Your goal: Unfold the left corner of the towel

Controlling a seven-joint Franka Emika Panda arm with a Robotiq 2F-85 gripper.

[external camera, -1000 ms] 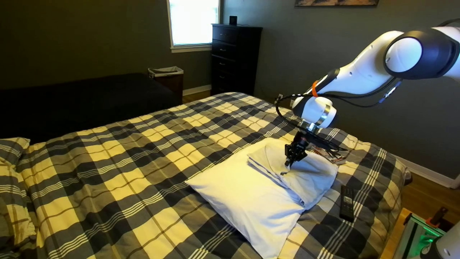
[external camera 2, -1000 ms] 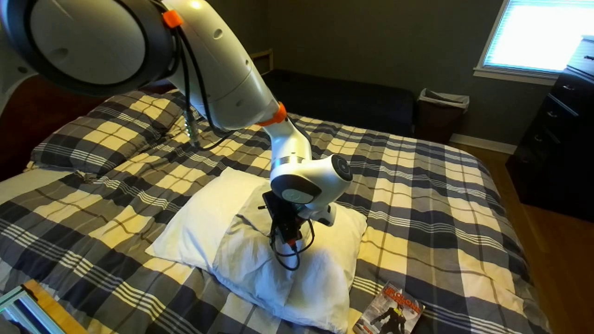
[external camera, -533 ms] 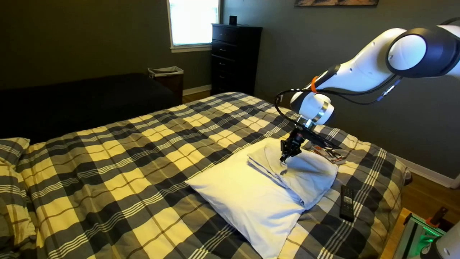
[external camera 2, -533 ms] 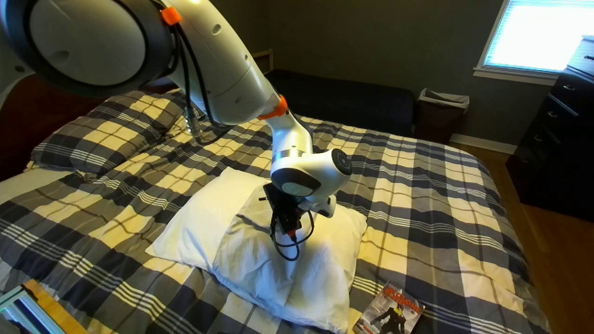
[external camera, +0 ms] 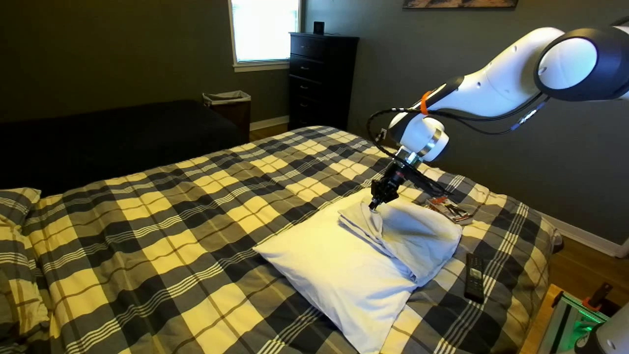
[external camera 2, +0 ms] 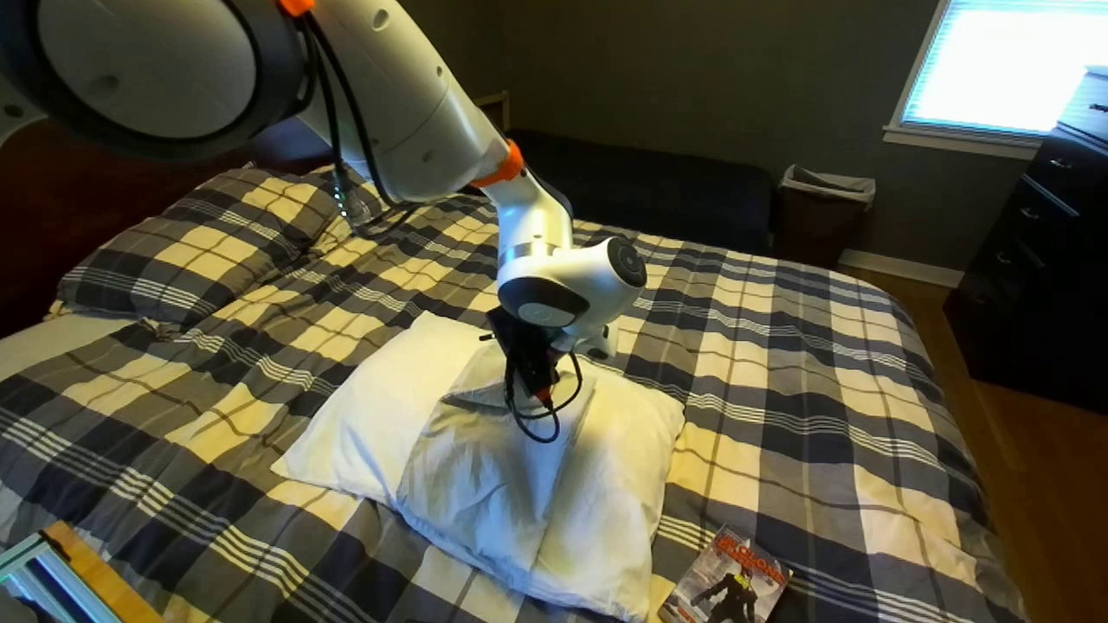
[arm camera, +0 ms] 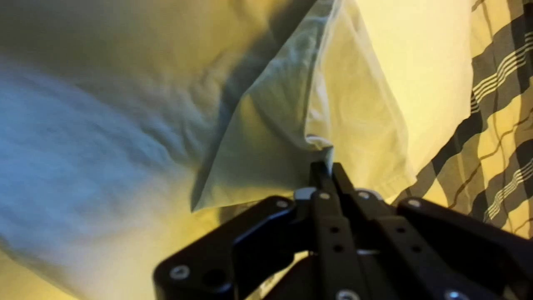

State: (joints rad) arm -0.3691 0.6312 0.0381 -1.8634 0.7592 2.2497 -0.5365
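The towel is a large white cloth lying on the bed. It also shows in an exterior view. Its smaller doubled-over layer lies on the side below the arm. My gripper is above this layer, pointing down. In the wrist view my gripper has its fingers almost together on a narrow pointed bit of white cloth. This looks like the left corner, with cloth rising up to the fingertips. Its very tip is hidden between the fingers. In an exterior view the gripper's body hides its fingertips.
The yellow-and-black plaid bedspread covers the bed. A black remote and a magazine lie beside the towel. Plaid pillows are at the head of the bed. A green-lit device stands by the bed's edge.
My gripper has moved up and left in an exterior view, toward the towel's far side. The held bit of cloth has moved with it, and the upper layer is drawn into a raised fold.
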